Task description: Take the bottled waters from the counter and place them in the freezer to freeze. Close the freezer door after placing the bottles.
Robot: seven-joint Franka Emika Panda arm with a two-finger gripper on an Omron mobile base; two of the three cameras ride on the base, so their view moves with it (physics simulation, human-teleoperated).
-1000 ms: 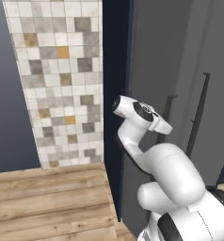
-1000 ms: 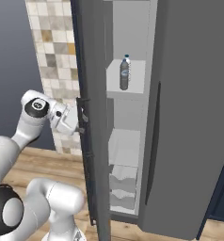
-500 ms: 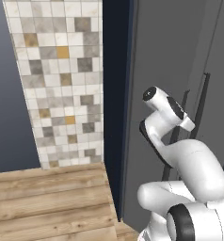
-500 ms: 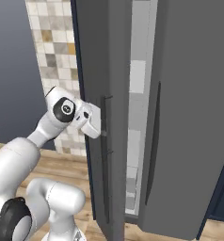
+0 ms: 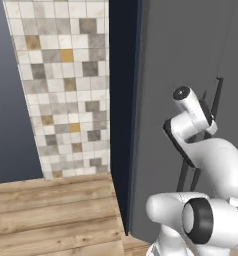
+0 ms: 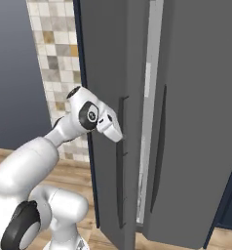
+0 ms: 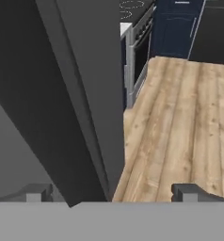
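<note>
Swung much nearer to shut since a second ago, the freezer door [image 6: 106,122] now leaves just a thin pale slit of the freezer [image 6: 148,93] interior open at its 3 o'clock edge in the right base view, where before the white shelves and one bottled water standing on a shelf were plainly seen; that bottle is now hidden behind the panel. In the left base view the door [image 5: 181,65] is seen as a broad matte grey face taking up the right half, with a dark navy side panel [image 5: 122,100] at its 9 o'clock edge and a mosaic tiled wall [image 5: 61,85] beyond that. Wooden floor planks [image 5: 51,210] are laid out at 7 o'clock. The white arm has been carried along with the door, and its hand is pressed close against the long dark bar handle [image 6: 121,166]. In the hand view the gripper [image 7: 111,192] is seen with its two grey tips set wide apart, nothing clamped between them, the door's grey edge [image 7: 92,103] rising between them toward 12 o'clock. At 1 o'clock in that view an oven front [image 7: 137,56] is shown, with navy cabinets [image 7: 175,28] past it.
</note>
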